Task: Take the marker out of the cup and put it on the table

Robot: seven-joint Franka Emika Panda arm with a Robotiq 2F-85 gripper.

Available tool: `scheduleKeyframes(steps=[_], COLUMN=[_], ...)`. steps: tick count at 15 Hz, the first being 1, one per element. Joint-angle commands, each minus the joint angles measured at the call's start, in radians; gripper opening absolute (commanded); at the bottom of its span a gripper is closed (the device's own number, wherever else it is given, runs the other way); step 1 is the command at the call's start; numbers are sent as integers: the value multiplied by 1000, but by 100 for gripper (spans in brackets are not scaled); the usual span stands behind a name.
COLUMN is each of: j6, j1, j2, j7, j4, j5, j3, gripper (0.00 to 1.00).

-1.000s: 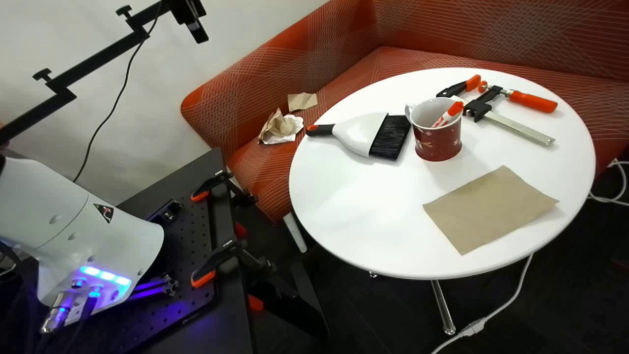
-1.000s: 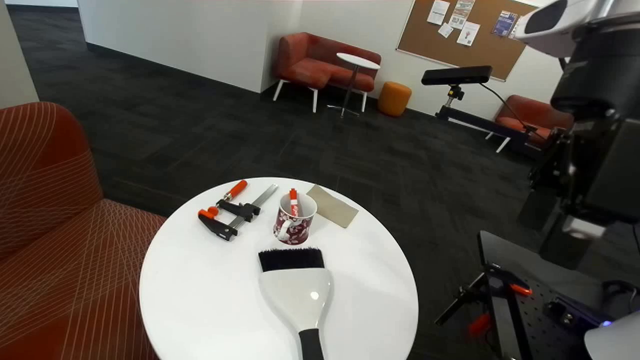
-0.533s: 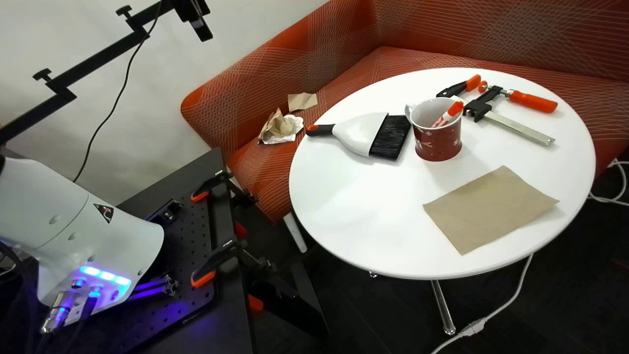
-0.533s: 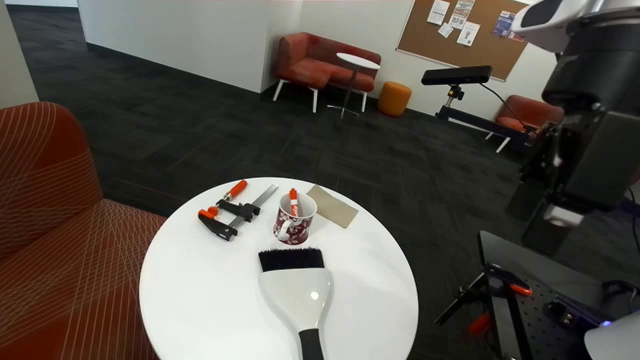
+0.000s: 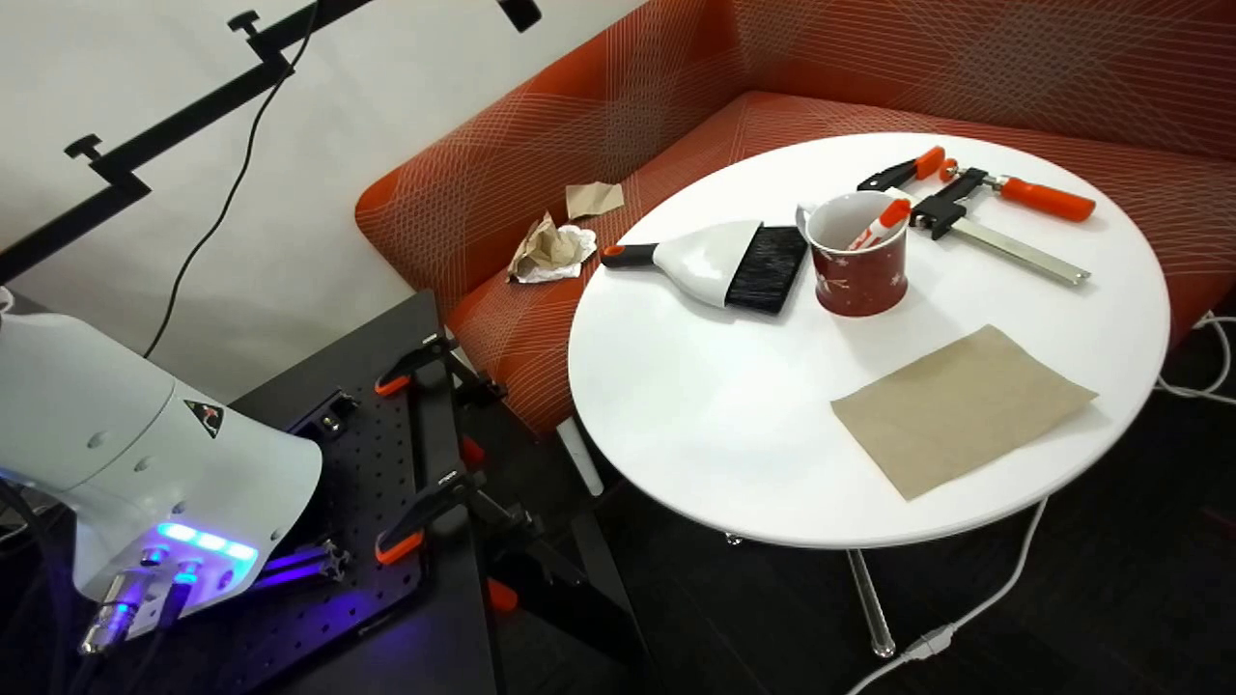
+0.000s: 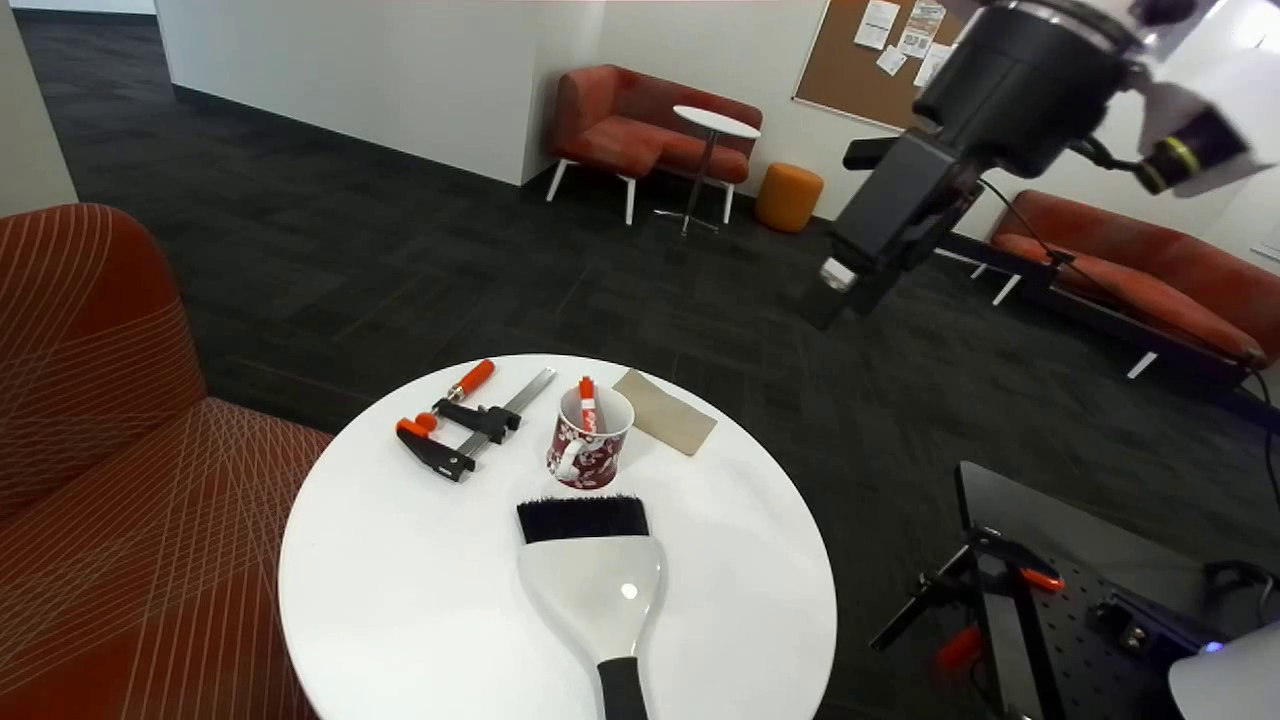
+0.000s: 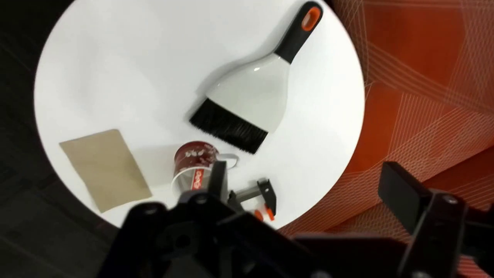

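The red and white marker (image 5: 883, 224) leans inside the dark red cup (image 5: 861, 277), its red cap above the rim. Both also show in an exterior view, the marker (image 6: 588, 404) and the cup (image 6: 588, 459). The cup stands upright on the round white table (image 5: 695, 405). In the wrist view my gripper (image 7: 308, 181) is open, its fingers wide apart with nothing between them. The left finger partly covers the cup (image 7: 195, 154) and the marker (image 7: 197, 179). In an exterior view the gripper (image 6: 828, 298) is high up, to the right of the table and apart from the cup.
A dustpan brush (image 5: 710, 261) lies beside the cup, its bristles close to it. A clamp (image 5: 966, 208) lies behind the cup. A brown paper sheet (image 5: 966, 410) lies in front. The orange-red sofa (image 5: 966, 58) runs round the table's far side.
The arm and gripper have moved toward the table, leftward and up in an exterior view, and the gripper has tilted. The marker, cup and other table items have not moved.
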Motion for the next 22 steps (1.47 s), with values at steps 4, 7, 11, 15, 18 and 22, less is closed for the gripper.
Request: scheduleKeyframes(steps=[4, 7, 11, 15, 18, 22], j6=[138, 170, 208, 198, 198, 191], j1=[-109, -86, -38, -9, -6, -10], j2=[300, 411, 529, 522, 519, 530], j7=[236, 306, 324, 277, 278, 266], j4=[176, 246, 324, 300, 300, 311], j5=[-289, -359, -352, -321, -322, -309], j3=[3, -46, -111, -149, -151, -147], gripper=[100, 100, 100, 100, 100, 100])
